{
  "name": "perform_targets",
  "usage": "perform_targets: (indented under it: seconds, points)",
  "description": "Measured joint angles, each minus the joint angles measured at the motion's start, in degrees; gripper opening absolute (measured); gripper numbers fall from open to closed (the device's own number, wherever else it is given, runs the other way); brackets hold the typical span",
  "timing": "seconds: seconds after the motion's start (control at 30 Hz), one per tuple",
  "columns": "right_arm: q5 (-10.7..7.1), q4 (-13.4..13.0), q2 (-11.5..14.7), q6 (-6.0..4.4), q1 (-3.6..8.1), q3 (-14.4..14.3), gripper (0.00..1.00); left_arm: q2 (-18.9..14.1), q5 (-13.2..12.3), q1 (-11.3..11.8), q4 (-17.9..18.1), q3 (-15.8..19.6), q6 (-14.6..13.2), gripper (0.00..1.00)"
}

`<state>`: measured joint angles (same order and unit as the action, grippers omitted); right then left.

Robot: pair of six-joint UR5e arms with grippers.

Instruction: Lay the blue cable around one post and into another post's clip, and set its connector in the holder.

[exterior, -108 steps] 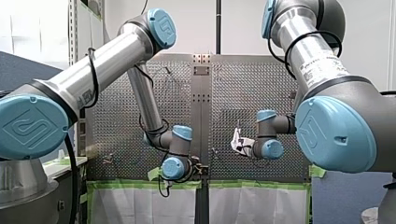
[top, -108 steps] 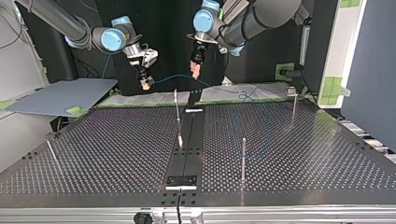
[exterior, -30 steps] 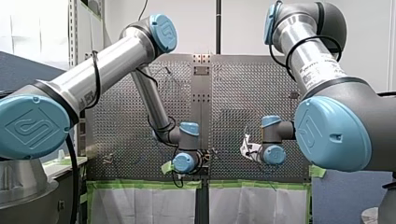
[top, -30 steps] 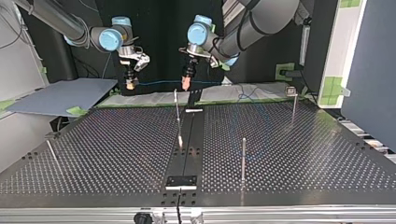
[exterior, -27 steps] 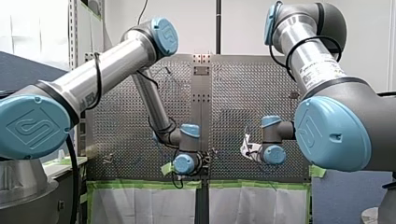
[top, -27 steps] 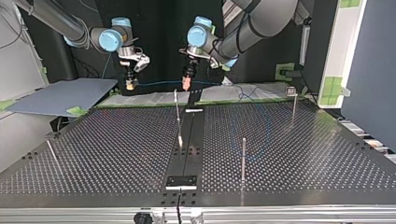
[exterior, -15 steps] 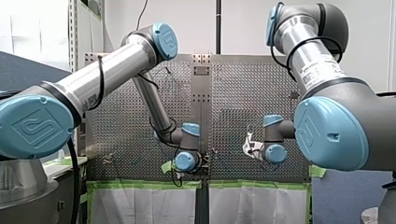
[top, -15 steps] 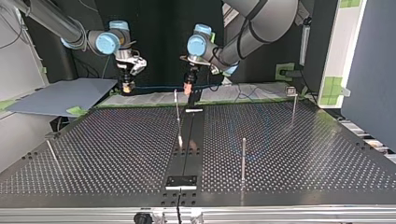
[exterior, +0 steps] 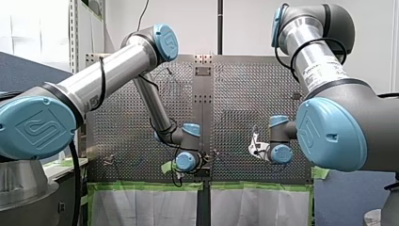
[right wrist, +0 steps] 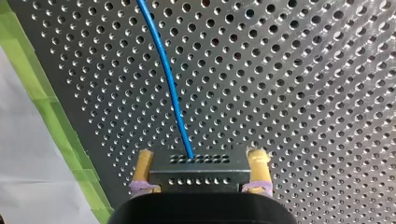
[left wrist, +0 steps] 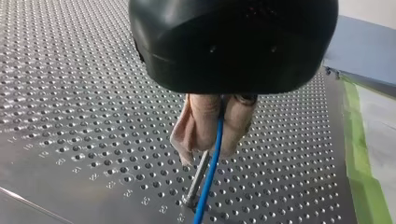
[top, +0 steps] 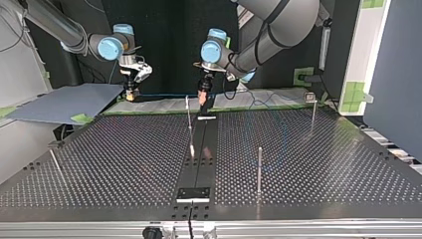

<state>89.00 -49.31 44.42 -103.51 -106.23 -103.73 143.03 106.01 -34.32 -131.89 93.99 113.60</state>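
While my left gripper pinches the blue cable between its fingers just over a post and my right gripper clamps the connector, I would hold the span taut and lower it beside that post. The top view shows one cable and four posts on the bench.

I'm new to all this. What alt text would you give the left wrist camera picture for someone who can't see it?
The left pincer, under its black housing, has its beige pads pinched shut on a blue cable. The cable runs on beside a thin metal post standing on the perforated metal table.
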Motion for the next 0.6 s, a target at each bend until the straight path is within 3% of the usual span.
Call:
perform_targets:
  seconds: [0.4, 0.6]
  points:
    - [-0.03, -0.2, -0.2, 0.1, 0.39, 0.2, 0.19, 3.3, -1.4, 0.5, 1.4, -1.7, -0.1, 0.13]
    - [-0.12, -0.7, -0.2, 0.13, 0.5, 0.2, 0.19, 3.3, -1.6, 1.1, -0.2, -3.7, 0.0, 0.13]
